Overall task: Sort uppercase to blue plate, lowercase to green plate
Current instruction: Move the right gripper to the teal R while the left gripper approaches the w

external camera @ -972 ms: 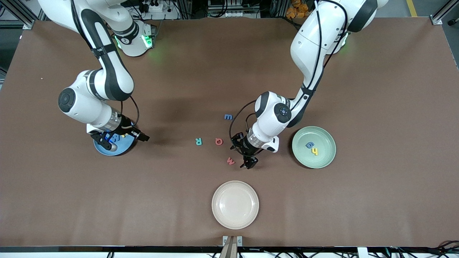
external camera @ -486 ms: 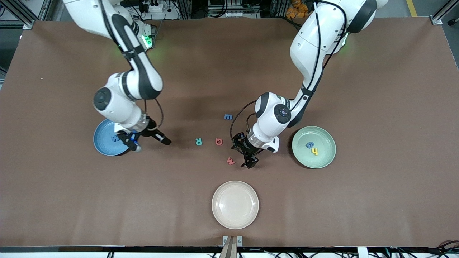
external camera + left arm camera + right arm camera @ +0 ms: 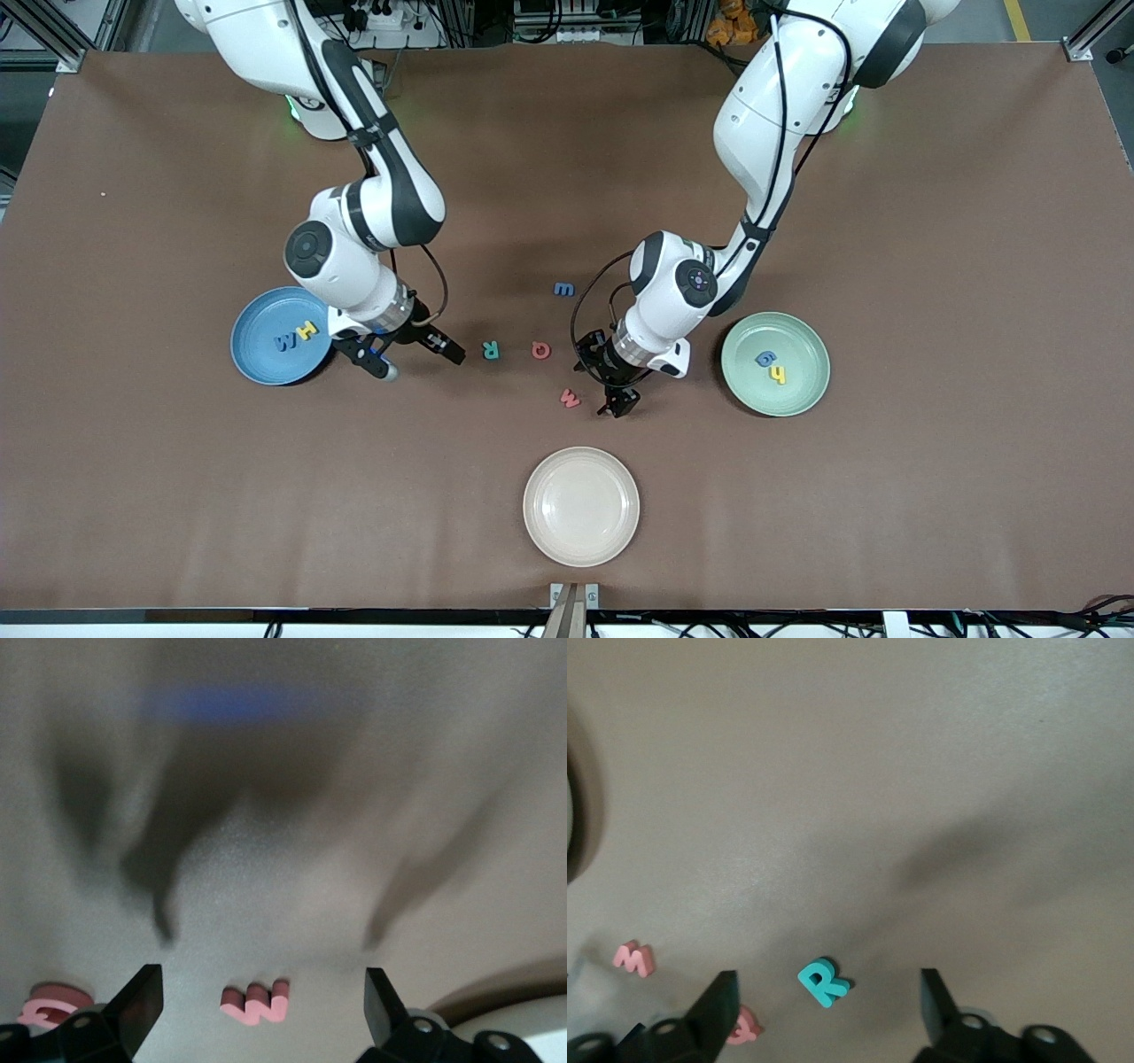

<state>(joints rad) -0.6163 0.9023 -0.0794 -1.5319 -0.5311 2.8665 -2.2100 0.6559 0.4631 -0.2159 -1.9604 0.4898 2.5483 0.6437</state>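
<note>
The brown table (image 3: 886, 496) is carrying three plates and a scatter of foam letters. Largest is the cream plate (image 3: 581, 506), sitting nearest the front camera with nothing in it. The green plate (image 3: 775, 364) is lying toward the left arm's end, holding a blue g (image 3: 764, 358) and a yellow h (image 3: 779, 375) side by side. The blue plate (image 3: 281, 336) is sitting toward the right arm's end, holding a yellow H (image 3: 306, 330) and a blue M (image 3: 285, 341), touching or nearly so.

The right gripper (image 3: 414, 352) is hanging low over the table between the blue plate and the teal R (image 3: 490, 350), its fingers spread wide and holding nothing; its wrist view is showing the R between the fingertips. The left gripper (image 3: 611, 383) is hovering with jaws fully spread, empty, just beside the red w (image 3: 570, 399), which is appearing between its fingers in the left wrist view.

The red Q (image 3: 540, 350) is lying beside the R, toward the left arm's end. The blue m (image 3: 563, 289) is lying farther from the front camera than the Q.
</note>
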